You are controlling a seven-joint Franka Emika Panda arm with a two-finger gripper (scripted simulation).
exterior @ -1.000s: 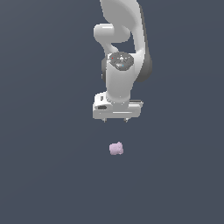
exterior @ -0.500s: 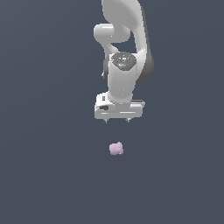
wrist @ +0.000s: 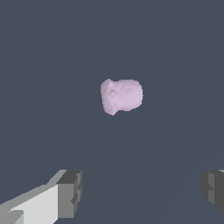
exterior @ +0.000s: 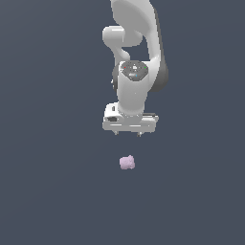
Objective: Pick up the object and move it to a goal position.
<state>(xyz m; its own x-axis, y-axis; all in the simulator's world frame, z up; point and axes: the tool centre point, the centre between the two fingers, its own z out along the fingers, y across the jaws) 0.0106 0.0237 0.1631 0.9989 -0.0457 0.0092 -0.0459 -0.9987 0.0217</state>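
Fingers point(wrist: 70, 192) spread wide apart, nothing between them, gray pads facing each other across bare dark floor. Gripper point(exterior: 127, 134) hangs off the white arm point(exterior: 136, 57), fingertips pointing down, only short stubs showing in the exterior view. Object point(wrist: 121, 95), pale pink-lilac lumpy blob, lies on the floor beyond the fingertips, apart from both, roughly centered on the gap; also seen below the gripper point(exterior: 127, 163).

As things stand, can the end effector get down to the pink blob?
Probably yes. The end effector hangs open above the pink blob, apart from it, and nothing lies between them in either view.
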